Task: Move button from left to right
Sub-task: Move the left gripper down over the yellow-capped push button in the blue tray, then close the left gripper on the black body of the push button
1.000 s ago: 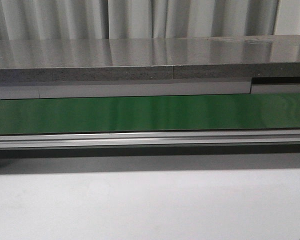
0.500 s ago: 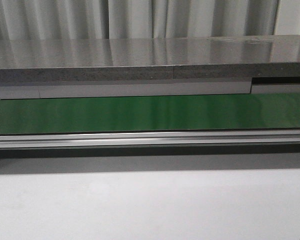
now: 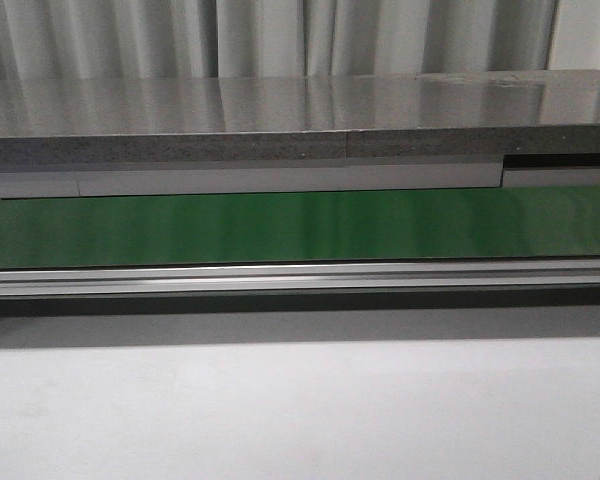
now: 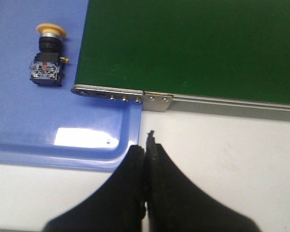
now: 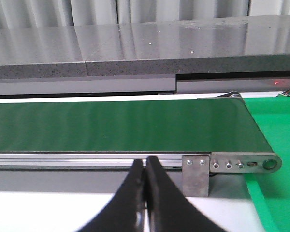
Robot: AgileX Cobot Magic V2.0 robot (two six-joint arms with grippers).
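Button [image 4: 47, 58] lies on its side on the blue tray [image 4: 19, 125], well ahead of your closed, empty left gripper [image 4: 146, 145]; unopened, you'd likely shove it, while the right gripper [image 5: 146, 166] is closed.

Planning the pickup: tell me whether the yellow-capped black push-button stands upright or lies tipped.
Tipped: the yellow-capped black push-button lies on its side on the blue tray.

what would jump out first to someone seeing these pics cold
The long green belt running across the table grabs the eye first. Next comes the button with its yellow cap, lying on its side on a blue tray just past one belt end. Both grippers, left and right, are shut and empty.
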